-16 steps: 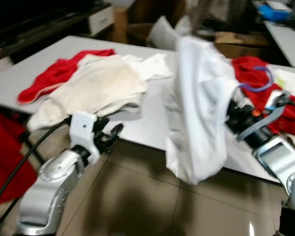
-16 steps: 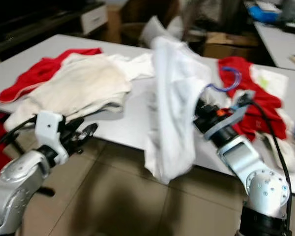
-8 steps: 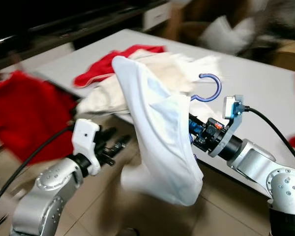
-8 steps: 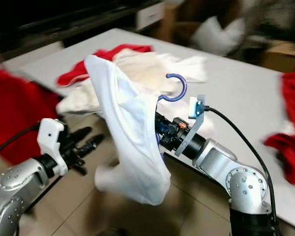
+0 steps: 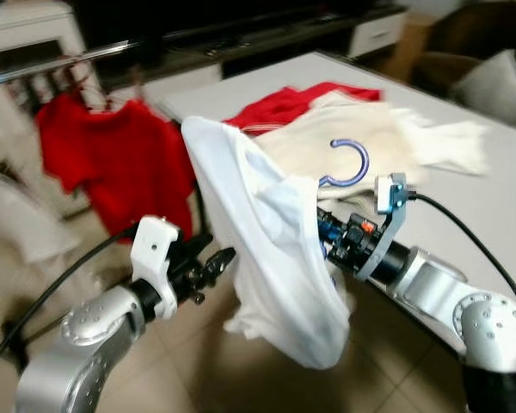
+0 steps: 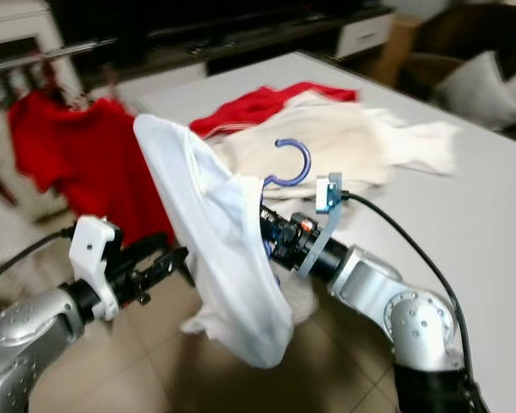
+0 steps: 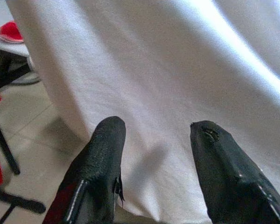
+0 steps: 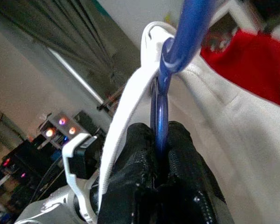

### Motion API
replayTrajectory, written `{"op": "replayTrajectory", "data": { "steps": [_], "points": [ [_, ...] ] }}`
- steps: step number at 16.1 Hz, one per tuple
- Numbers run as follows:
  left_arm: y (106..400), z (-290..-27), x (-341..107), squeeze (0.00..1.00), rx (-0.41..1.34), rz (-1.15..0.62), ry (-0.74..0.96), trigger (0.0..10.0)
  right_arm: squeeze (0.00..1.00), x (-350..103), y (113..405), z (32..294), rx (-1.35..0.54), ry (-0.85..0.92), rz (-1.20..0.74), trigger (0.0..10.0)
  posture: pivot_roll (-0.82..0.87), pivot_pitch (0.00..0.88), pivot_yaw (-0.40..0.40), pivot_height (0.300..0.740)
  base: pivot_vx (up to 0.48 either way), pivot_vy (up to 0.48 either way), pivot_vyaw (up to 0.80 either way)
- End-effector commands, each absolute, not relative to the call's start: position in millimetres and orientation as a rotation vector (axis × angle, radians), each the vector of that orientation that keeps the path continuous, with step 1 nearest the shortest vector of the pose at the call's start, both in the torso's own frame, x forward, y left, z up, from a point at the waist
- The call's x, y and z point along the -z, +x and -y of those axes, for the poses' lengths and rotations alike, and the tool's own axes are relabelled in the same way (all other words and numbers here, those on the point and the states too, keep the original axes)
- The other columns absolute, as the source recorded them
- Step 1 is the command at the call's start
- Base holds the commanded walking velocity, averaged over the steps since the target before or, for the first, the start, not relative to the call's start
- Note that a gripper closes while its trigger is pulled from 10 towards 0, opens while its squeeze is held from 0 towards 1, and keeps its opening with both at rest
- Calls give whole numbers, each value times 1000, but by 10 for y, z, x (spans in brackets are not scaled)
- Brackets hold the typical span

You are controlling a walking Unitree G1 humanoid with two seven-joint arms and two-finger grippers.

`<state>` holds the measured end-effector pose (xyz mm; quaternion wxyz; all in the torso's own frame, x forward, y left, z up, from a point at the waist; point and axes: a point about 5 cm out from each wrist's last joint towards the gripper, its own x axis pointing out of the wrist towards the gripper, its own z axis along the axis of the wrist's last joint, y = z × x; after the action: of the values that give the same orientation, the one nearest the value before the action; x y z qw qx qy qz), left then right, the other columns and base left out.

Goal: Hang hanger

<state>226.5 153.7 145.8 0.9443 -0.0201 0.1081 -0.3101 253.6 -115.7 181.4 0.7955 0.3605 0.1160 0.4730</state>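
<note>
— What moved since a moment ago?

— Mostly the robot turned. Now a rail (image 5: pixel 60 70) with a red shirt (image 5: pixel 116 159) hanging on it shows at ten o'clock, and the table (image 5: pixel 490 198) sits off at two o'clock.

— Where is the hanger (image 5: pixel 348 168)?

— The right gripper (image 8: pixel 159 154) pinches its blue stem tight between both fingers. A white shirt (image 5: pixel 271 267) hangs from it, and the hook points up so it can catch the rail.

— And the other one?

— The left gripper (image 7: pixel 156 154) hovers at eight o'clock, fingers apart and holding nothing, close to the white cloth. It looks ready to steady the shirt.
</note>
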Motion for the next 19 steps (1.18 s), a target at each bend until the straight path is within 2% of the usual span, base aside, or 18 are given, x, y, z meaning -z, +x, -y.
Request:
{"op": "replayTrajectory", "data": {
  "steps": [1, 7, 9, 11, 12, 14, 16, 17, 19],
  "points": [
    [2250, -1544, -1439, 0, 634, -237, -36, 10000, 0, -1878, 2527, 1156, -1038, 770, -211, 10000, 108, 0, 8, 740, 0, 0, 775],
    [2237, -1538, -1434, 0, 647, -242, -22, 10000, 0, -1822, 2604, 1222, -954, 720, -207, 10000, 110, 0, 7, 740, 0, 0, 775],
    [2285, -1563, -1434, 0, 597, -225, -3, 10000, 0, -1741, 2733, 1276, -799, 601, -200, 10000, 103, 0, 12, 740, 0, 0, 775],
    [2326, -1579, -1433, 0, 559, -213, 12, 10000, 0, -1702, 2779, 1297, -737, 571, -200, 10000, 103, 0, 12, 740, 0, 0, 775],
    [2420, -1630, -1421, 0, 466, -196, 43, 10000, 0, -1559, 2880, 1352, -571, 509, -217, 10000, 100, 0, 11, 740, 0, 0, 775],
    [2454, -1651, -1402, 0, 438, -197, 71, 10000, 0, -1452, 2949, 1399, -459, 460, -259, 10000, 98, 0, 12, 740, 0, 0, 775],
    [2510, -1657, -1365, 0, 394, -193, 81, 10000, 0, -1196, 3069, 1532, -227, 339, -369, 10000, 100, 0, 3, 740, 0, 0, 781],
    [2521, -1659, -1361, 0, 381, -189, 81, 10000, 0, -1174, 3082, 1524, -219, 306, -370, 10000, 100, 0, 3, 740, 0, 0, 0],
    [2521, -1683, -1287, 0, 328, -195, 85, 10000, 0, -1169, 3014, 1360, -330, 214, -341, 10000, 99, 0, -4, 740, 0, 0, 0]
  ]
}}
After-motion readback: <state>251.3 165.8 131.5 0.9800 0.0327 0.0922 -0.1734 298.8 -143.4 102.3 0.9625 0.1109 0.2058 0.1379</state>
